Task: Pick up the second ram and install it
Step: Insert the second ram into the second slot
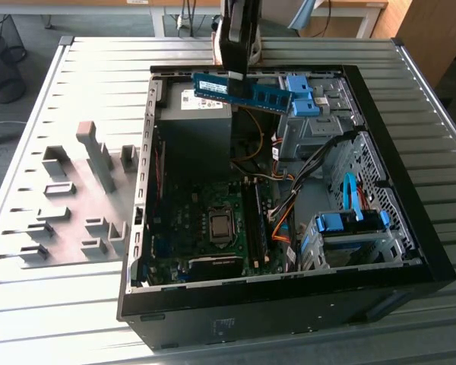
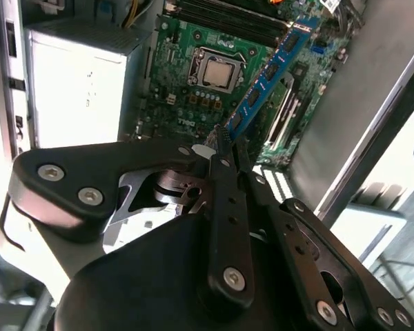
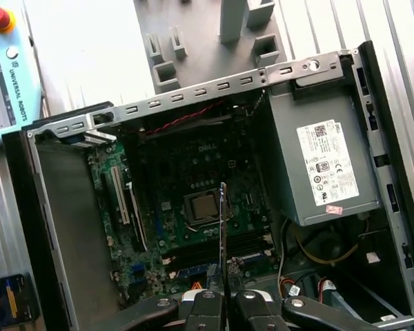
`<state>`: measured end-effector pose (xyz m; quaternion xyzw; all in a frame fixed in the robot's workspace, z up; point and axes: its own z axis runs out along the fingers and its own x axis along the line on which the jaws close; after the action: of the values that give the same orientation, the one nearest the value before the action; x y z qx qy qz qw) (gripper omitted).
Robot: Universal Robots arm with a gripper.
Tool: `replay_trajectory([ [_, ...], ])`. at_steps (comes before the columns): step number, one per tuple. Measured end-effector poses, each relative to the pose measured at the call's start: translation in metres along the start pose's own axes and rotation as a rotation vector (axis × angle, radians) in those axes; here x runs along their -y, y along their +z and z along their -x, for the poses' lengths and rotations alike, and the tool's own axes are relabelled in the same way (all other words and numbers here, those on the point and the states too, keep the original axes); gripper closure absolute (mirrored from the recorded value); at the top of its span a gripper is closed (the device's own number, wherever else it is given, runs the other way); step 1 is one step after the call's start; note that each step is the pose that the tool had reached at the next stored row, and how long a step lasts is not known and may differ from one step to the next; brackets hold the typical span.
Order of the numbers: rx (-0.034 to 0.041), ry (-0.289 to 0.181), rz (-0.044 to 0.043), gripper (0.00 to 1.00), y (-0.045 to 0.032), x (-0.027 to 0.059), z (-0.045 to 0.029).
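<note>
Blue RAM stick (image 1: 263, 97), ~horiz., midair

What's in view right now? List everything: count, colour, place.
slim blue circuit-board RAM stick: one, blue with black chips, held in the air over the case's far end
open black tower computer case: one, black, lying on the table
green motherboard: one, green, on the case floor
grey box power supply: one, grey, inside the case's far corner
chunky light-blue plastic drive brackets: two, light blue, along the case's side on the exterior view's right
grey fixture plate with upright holders: one, grey, beside the case on the exterior view's left
slatted metal table: one, silver, under everything
tool: one, black, shut on the stick
</note>
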<state>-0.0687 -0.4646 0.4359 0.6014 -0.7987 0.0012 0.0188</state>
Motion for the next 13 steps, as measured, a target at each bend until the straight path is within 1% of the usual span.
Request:
replay_trajectory([
  [13, 0.0044, 0.237, 0.0073, 0.86, 0.0042, 0.0001, 0.0001],
])
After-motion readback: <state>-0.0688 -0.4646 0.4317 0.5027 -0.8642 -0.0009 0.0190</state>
